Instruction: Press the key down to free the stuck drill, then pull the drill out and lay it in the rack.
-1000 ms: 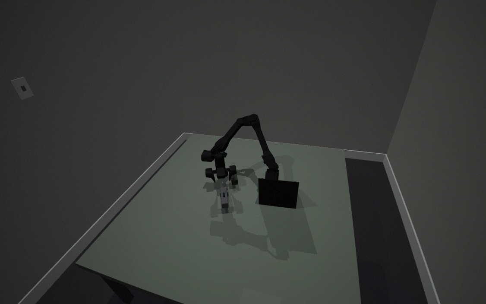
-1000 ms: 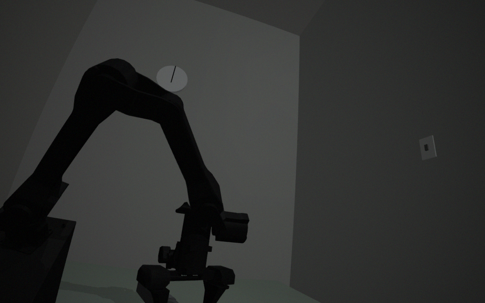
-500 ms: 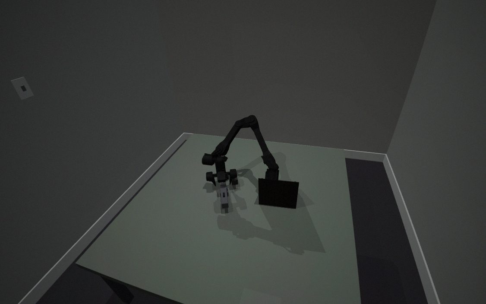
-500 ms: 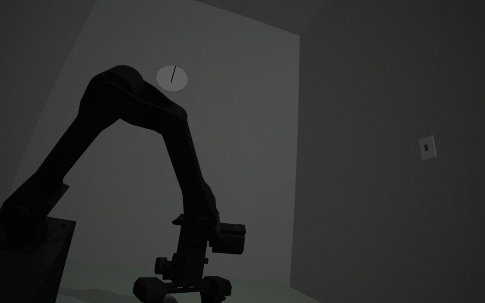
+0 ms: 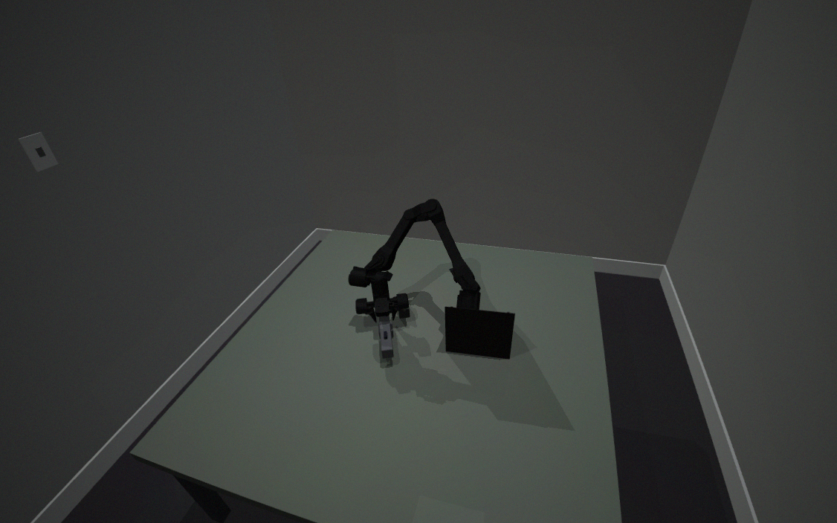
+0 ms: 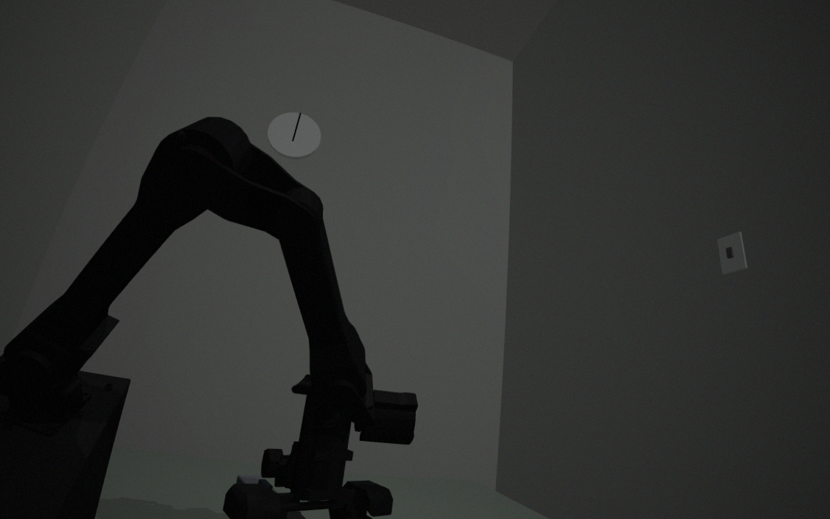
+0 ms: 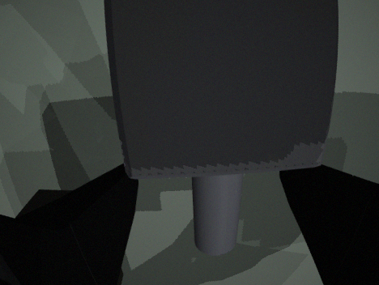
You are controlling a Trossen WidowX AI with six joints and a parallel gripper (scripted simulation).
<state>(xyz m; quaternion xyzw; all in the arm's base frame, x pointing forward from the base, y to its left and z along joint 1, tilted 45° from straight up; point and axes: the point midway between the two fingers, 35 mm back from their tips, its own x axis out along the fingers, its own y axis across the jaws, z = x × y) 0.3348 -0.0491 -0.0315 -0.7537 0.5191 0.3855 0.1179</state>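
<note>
Low over table [image 5: 308,400], gripper [image 7: 206,276] ~half open, jaws astride drill [image 7: 221,66]; contact unclear.
</note>
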